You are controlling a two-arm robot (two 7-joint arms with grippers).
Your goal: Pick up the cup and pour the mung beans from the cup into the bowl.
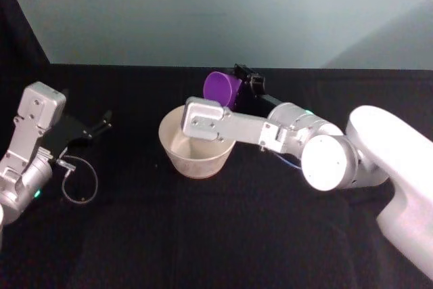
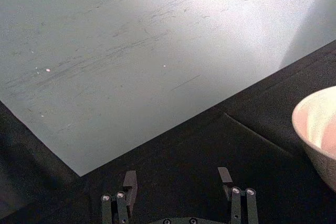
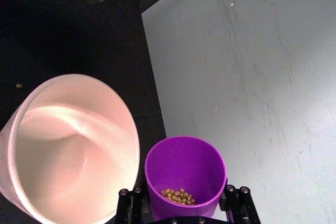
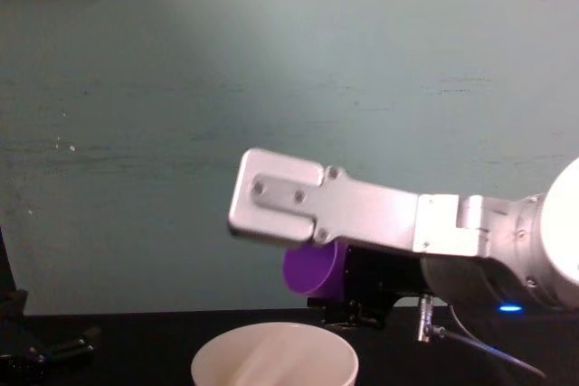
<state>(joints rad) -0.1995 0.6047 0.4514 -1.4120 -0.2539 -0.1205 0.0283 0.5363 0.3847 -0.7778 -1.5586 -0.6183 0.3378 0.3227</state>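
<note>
My right claw (image 3: 184, 199) grips the tipped cup (image 3: 185, 169) beside the empty bowl (image 3: 68, 145). The beans (image 3: 177, 196) are not yet poured. My left claw (image 2: 177, 174) sits open, well apart.

Right tool (image 3: 181, 192) clamped, left tool (image 2: 177, 174) spread

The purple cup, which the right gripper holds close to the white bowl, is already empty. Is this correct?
Not quite. The cup is not empty: the right wrist view shows a small heap of mung beans at its bottom. The rest is correct: the right gripper holds it close to the white bowl. The left gripper is idle, open, at the robot's left.
</note>
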